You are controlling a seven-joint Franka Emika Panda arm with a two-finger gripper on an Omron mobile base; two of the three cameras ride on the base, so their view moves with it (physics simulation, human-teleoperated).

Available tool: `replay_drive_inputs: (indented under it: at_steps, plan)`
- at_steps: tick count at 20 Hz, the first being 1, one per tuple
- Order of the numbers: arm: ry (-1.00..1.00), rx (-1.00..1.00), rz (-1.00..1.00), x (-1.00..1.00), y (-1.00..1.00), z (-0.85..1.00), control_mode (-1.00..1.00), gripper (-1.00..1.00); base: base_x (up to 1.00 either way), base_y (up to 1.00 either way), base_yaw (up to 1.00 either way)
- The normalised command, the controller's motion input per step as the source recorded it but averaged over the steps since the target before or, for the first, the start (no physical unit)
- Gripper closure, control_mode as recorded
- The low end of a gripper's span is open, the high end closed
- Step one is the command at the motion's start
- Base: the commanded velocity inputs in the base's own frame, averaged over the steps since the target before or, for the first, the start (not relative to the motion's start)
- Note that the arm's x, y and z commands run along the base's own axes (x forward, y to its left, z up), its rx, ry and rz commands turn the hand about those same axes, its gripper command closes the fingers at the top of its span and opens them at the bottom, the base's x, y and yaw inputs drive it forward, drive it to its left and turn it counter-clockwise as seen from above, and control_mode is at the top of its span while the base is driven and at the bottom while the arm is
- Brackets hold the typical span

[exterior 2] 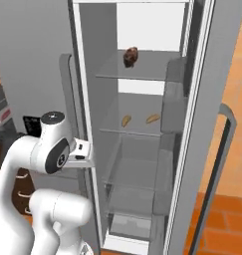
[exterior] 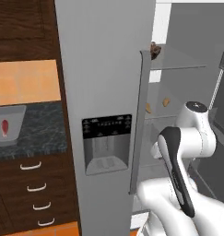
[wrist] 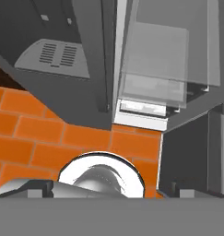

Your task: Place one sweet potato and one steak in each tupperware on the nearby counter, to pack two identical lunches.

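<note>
Two sweet potatoes lie side by side on the middle shelf of the open fridge, one at the left (exterior 2: 126, 120) and one at the right (exterior 2: 153, 118); the left base view shows them too (exterior: 148, 108) (exterior: 166, 102). A red steak (exterior: 4, 125) rests inside a pale tupperware (exterior: 19, 111) on the dark counter at far left. My gripper (wrist: 109, 192) points down at the floor in front of the fridge's foot. It is open, its dark fingertips (wrist: 37, 190) wide apart with nothing between them. My folded arm (exterior 2: 53, 149) stands left of the fridge opening.
The fridge's left door, with a dispenser (exterior: 106, 143) and a tall handle (exterior: 140, 120), is closed beside my arm. The right door (exterior 2: 222, 149) swings open. A brown item (exterior 2: 131, 56) sits on the top shelf. Drawers (exterior: 32, 184) are under the counter. An orange brick floor (wrist: 49, 138) lies below.
</note>
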Motion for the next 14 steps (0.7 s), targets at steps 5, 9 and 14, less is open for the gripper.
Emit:
replay_drive_inputs:
  at_steps: [5,9,14]
  plan:
    - [0.0,0.0,0.0,0.0,0.0,0.0,1.0,-1.0,0.67,-0.47,0.15]
    - [0.0,0.0,0.0,0.0,0.0,0.0,1.0,-1.0,0.52,-0.58,0.16]
    - [-0.01,0.04,0.0,0.06,0.0,0.07,-1.0,-1.0,0.35,-0.22,0.06]
